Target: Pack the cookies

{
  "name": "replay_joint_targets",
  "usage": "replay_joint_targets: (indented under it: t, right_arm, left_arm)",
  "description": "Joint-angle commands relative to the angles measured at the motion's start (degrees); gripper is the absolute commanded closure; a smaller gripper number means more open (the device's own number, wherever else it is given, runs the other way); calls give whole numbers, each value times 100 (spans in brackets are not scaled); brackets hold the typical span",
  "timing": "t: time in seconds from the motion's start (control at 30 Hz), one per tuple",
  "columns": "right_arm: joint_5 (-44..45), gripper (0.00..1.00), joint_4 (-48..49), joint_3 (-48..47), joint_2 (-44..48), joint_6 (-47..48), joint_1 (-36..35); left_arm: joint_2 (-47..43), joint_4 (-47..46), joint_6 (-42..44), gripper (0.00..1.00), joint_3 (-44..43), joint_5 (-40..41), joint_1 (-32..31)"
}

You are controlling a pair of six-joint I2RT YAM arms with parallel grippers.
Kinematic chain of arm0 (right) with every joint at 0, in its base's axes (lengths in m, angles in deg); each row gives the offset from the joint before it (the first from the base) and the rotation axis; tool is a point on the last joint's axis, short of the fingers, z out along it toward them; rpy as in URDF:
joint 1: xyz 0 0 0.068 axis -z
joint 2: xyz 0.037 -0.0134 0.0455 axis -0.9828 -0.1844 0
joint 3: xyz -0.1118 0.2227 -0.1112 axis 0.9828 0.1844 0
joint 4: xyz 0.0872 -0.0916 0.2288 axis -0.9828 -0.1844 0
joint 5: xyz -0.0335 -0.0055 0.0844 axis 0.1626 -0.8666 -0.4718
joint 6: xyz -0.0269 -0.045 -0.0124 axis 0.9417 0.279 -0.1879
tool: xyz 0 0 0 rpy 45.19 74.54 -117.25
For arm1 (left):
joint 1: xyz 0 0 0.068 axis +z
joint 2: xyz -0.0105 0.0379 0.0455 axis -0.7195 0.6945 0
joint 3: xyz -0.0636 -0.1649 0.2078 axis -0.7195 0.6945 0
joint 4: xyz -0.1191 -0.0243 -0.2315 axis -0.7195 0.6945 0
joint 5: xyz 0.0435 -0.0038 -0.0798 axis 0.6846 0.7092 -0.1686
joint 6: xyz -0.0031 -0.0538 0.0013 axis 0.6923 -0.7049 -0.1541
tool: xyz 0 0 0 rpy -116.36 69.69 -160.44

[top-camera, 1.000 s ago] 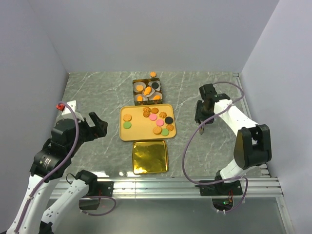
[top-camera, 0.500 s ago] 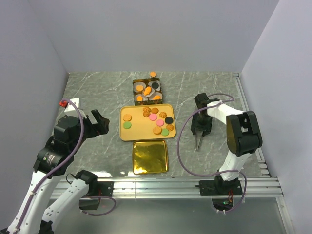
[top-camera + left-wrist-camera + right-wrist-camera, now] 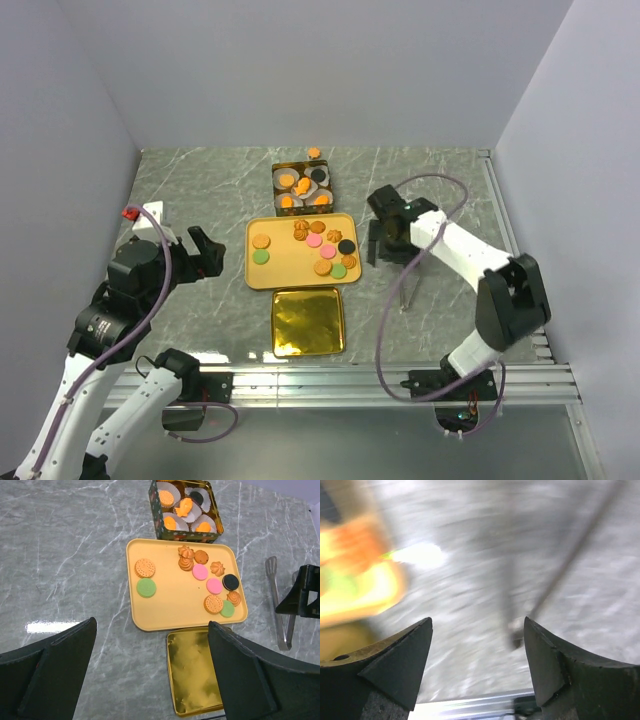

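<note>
Orange, tan, pink, green and black, the cookies (image 3: 200,572) lie loose on the yellow tray (image 3: 165,610) at mid-table. A few more sit in white paper cups (image 3: 165,489) inside the tin (image 3: 185,535) just beyond it.

They look like light, stiff little discs (plastic, I would guess) lying flat. I judge a bare finger pinch across one would be awkward and likely to skid it along the tray. The metal tongs (image 3: 278,605), lying on the marble to the right of the tray, seem the better way to take a cookie by its edges.

My right gripper (image 3: 477,624) hangs low just beside the tray's right edge. Its wrist is bent downward, and its jaws are apart with nothing between them. The tongs lie near it, and I see no contact with them.

My left gripper (image 3: 152,625) hovers well to the left of the tray, raised and tilted toward it, spread wide and empty.
</note>
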Motion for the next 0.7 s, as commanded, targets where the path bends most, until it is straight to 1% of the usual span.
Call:
replay_joint_targets:
  t: [0.0,0.03,0.1,0.17,0.3,0.5,0.57,0.67]
  right_arm:
    - [-372,20,-89,-235,687,-386,-736]
    - [-567,20,34,-104,758,-543,-999]
    - [-927,20,394,72,846,-815,-1194]
    - [-1069,21,701,292,803,-879,-1369]
    - [-1359,26,887,371,347,-573,-1555]
    - [-1711,34,1203,503,-277,-132,-1608]
    - [-1930,34,1492,644,-348,-71,-1643]
    - [-2063,40,1564,600,-682,122,-1634]
  left_arm:
    - [-100,-318,134,0,46,-198,14]
    - [-117,-362,143,1,72,-189,5]
    - [-197,-415,108,1,99,-171,-48]
    - [-232,-468,99,0,143,-171,-135]
    - [-127,-512,47,0,178,-233,-206]
    - [181,-565,-146,1,284,-268,-215]
    - [295,-547,-191,1,275,-338,-215]
    - [392,-477,-278,1,231,-313,-206]
